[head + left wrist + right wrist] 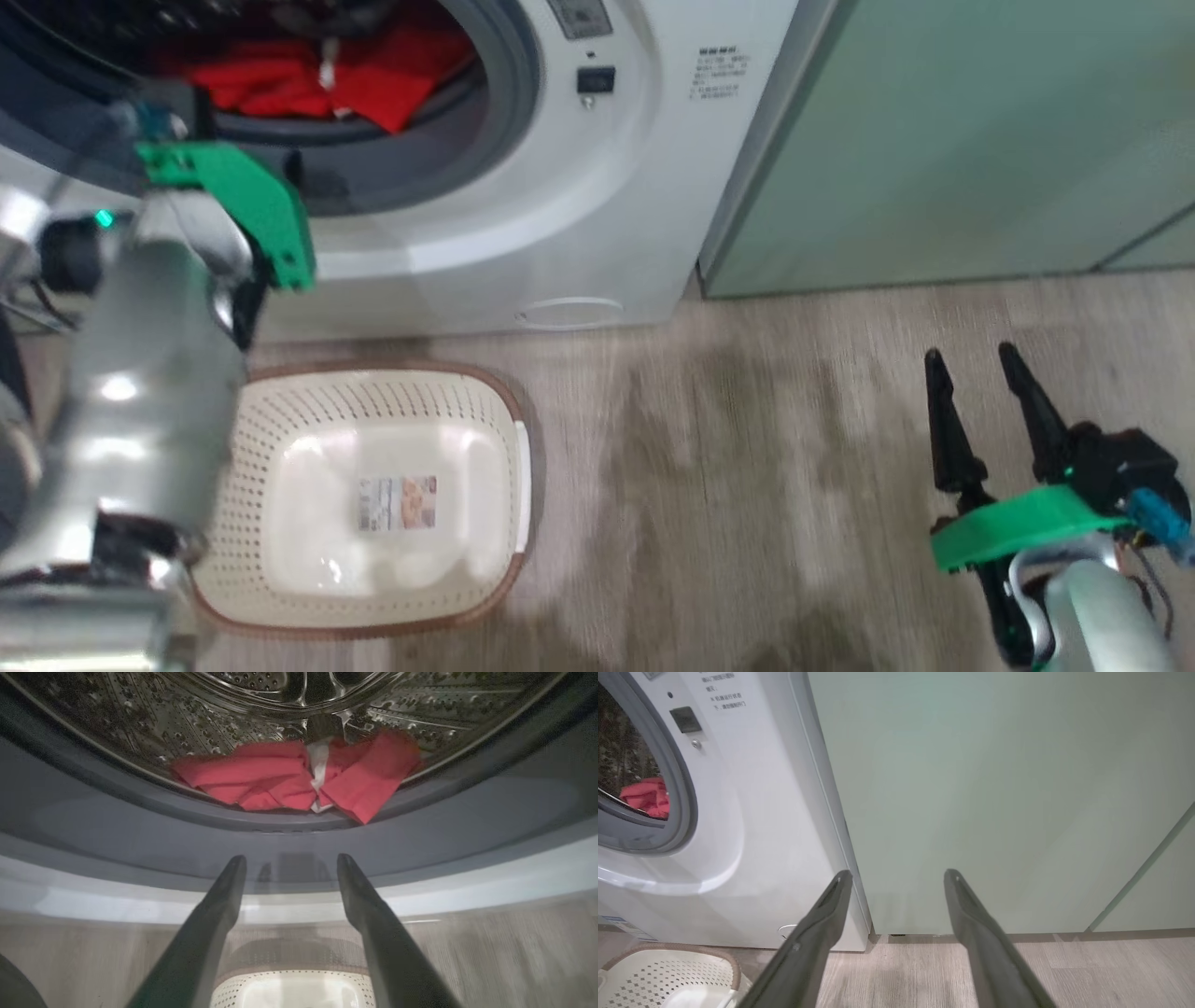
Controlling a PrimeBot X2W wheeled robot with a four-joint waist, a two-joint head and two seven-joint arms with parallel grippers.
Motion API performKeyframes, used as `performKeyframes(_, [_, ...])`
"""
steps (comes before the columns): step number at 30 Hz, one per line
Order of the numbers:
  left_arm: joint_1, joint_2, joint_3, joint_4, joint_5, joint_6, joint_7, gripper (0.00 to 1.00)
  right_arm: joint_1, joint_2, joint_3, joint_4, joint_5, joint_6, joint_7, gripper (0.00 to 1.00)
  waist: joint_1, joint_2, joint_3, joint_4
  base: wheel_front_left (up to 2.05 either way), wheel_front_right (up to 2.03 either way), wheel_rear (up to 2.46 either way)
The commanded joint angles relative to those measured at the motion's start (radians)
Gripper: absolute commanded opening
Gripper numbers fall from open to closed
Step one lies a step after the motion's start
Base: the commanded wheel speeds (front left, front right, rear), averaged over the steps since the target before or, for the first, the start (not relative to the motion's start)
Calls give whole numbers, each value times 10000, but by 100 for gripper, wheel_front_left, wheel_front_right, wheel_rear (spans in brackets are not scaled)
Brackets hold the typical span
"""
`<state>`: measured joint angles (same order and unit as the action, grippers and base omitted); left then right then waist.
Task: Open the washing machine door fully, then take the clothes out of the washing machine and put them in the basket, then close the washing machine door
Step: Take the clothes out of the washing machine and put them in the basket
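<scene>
The washing machine [607, 187] stands with its round opening uncovered; the door is out of view. Red clothes [308, 79] with a white strip lie at the front of the steel drum [280, 781], just behind the grey gasket [299, 835], and show as a red patch [644, 798] in the right wrist view. My left gripper [289, 858] is open and empty, held before the lower lip of the opening and pointing at the clothes, short of them. Its green wrist bracket [233, 201] hangs above the cream basket [280, 420], which is empty on the floor. My right gripper [971, 357] is open and empty, low at the right.
Pale green cabinets [934, 140] adjoin the washer's right side, and my right gripper [897, 875] faces them. The basket [668, 970] sits directly before the washer, its far rim [294, 989] under my left fingers. Wood-look floor [747, 467] stretches between basket and right arm.
</scene>
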<state>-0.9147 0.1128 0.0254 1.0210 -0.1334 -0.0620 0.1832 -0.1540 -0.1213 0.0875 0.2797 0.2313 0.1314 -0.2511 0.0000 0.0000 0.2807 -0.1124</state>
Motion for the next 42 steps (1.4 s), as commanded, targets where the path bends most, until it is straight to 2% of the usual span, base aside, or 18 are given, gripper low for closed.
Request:
performKeyframes(1, [-537, 493, 232, -216, 25, 80, 60, 100, -235, -35, 210, -345, 24, -7, -107, 100, 0, 0, 547, -257, 0, 0, 0])
performKeyframes(15, [-3789, 1008, 6, 997, 139, 747, 212, 100, -1149, -59, 248, -606, -24, -7, -107, 100, 0, 0, 2359, -643, 0, 0, 0])
performKeyframes(30, [-5128, 1353, -518, 2339, 435, 1301, 959, 100, -1549, 23, 143, -791, -30, -7, -107, 100, 0, 0, 3493, -769, 0, 0, 0])
performKeyframes(31, [-5148, 1372, -506, 2380, 400, 1308, 1021, 98, -1566, 26, 129, -804, -31, -7, -107, 100, 0, 0, 3531, -772, 0, 0, 0])
performKeyframes(32, [-5154, 1372, -535, 2415, 411, 1359, 1070, 75, -1576, 31, 115, -812, -34, -7, -107, 100, 0, 0, 3558, -776, 0, 0, 0])
performKeyframes(33, [-5154, 1372, -535, 2415, 411, 1359, 1070, 75, -1576, 31, 115, -812, -34, -7, -107, 100, 0, 0, 3558, -776, 0, 0, 0])
performKeyframes(34, [-5158, 1352, -560, 2444, 414, 1406, 1111, 44, -1584, 35, 103, -818, -37, -7, -107, 100, 0, 0, 3583, -779, 0, 0, 0])
performKeyframes(35, [-5167, 1348, -570, 2465, 400, 1425, 1112, 29, -1598, 39, 95, -824, -39, -7, -107, 100, 0, 0, 3619, -785, 0, 0, 0])
performKeyframes(36, [-5177, 1363, -577, 2481, 387, 1445, 1079, 0, -1616, 46, 89, -832, -43, -7, -107, 100, 0, 0, 3652, -790, 0, 0, 0])
performKeyframes(42, [-5123, 1399, -572, 2538, 249, 1493, 552, 0, -1707, 56, 44, -825, -41, -7, -107, 100, 0, 0, 3738, -796, 0, 0, 0])
